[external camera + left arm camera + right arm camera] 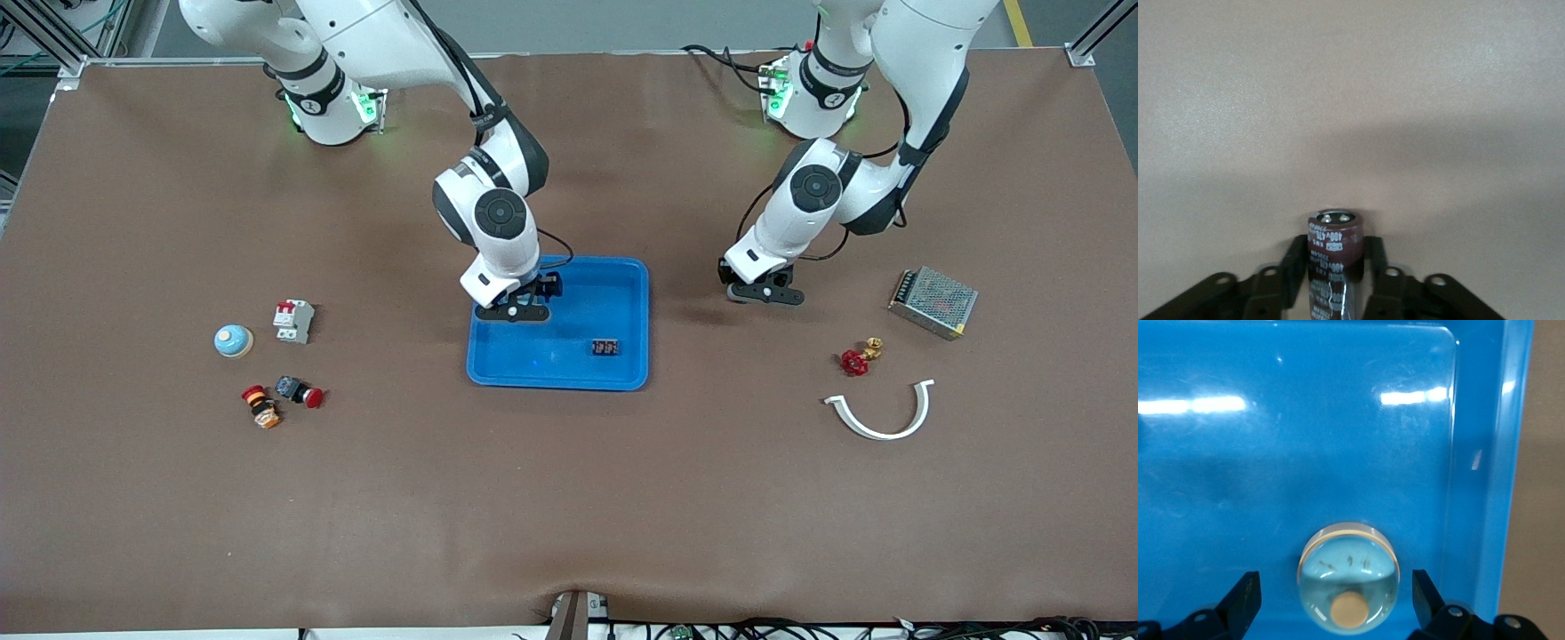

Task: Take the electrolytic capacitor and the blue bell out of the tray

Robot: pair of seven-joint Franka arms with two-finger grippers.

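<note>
My right gripper point(516, 307) point(1335, 581) hangs low over the blue tray point(622, 293), at the corner toward the robots and the right arm's end. Its fingers point(1245, 597) are open on either side of a light blue bell point(1347, 577) with a tan button, apart from it. The bell rests in the tray point(1271, 453) and is hidden in the front view. My left gripper point(765, 293) point(1335, 252) is opening around a dark brown capacitor point(1333, 257). It is letting go of the capacitor on bare table beside the tray, toward the left arm's end.
A small black part point(605, 348) lies in the tray. Toward the right arm's end lie a second bell point(233, 340), a circuit breaker point(293, 320) and two push buttons point(300, 391). Toward the left arm's end lie a red valve point(858, 358), a white curved piece point(882, 413) and a metal power supply point(933, 301).
</note>
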